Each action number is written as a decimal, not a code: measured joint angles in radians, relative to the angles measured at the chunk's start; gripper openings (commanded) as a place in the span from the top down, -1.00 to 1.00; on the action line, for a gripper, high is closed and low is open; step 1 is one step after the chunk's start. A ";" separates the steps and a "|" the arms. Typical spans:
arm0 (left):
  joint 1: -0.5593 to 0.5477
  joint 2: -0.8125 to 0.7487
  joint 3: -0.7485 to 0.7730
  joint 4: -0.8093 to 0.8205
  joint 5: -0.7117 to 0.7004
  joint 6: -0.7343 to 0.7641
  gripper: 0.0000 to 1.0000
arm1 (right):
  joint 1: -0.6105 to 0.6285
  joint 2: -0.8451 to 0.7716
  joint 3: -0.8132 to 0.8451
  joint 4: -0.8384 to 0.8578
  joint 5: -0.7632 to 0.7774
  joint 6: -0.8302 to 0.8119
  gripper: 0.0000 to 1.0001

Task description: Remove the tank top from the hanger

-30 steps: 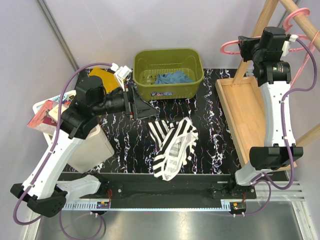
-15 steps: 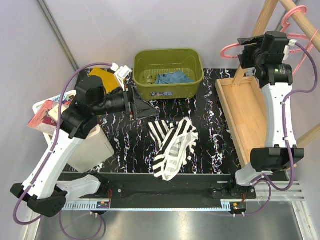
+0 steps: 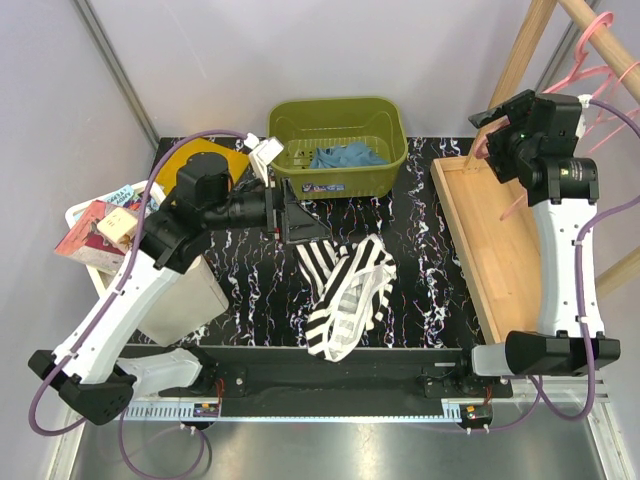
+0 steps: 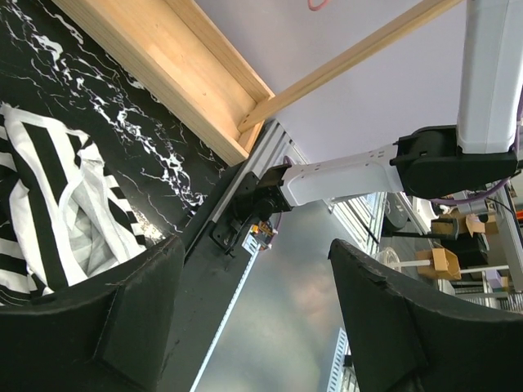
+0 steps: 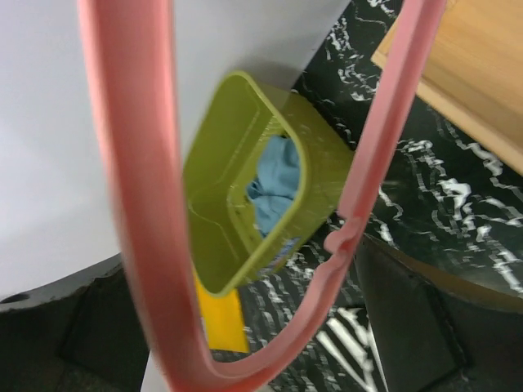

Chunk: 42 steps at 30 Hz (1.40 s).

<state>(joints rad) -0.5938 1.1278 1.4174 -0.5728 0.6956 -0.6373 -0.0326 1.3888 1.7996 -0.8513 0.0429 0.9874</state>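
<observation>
Tank top (image 3: 350, 292), striped black and white, lies crumpled near the middle of the black marbled desk (image 3: 250, 290). It is off the hanger (image 3: 600, 22) and has bare desk on every side. In the top view the left pincer (image 3: 305, 215) hangs just above the garment's far left corner, between it and the green basket (image 3: 335, 103), which holds a blue cloth (image 3: 340, 157). The right pincer (image 3: 495, 135) is raised over the far end of the wooden tray (image 3: 490, 250), beside a post of the wooden rack (image 3: 520, 50). The pink hanger hooks on that rack at the top right.

From the left wrist, the left pincer (image 4: 253, 318) is released. Its 2 fingers (image 4: 106, 327) stand wide apart with nothing between them. The tank top (image 4: 41, 204) lies off to the left, and the tray's edge (image 4: 163, 57) runs along the desk's far side.

From the right wrist, the right pincer (image 5: 257, 322) is also spread wide. The hanger (image 5: 135, 188) loops through the gap, and its 2 bars are not clamped. The basket (image 5: 221, 212) and the desk lie far below.
</observation>
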 measured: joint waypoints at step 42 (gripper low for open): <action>-0.294 0.391 -0.122 -0.060 -0.508 0.221 -0.90 | 0.299 -0.268 -0.027 -0.481 -0.310 -0.589 -1.00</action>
<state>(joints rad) -0.8883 1.5192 1.2953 -0.6331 0.1879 -0.4164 0.2665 1.1206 1.7729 -1.3327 -0.2668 0.3985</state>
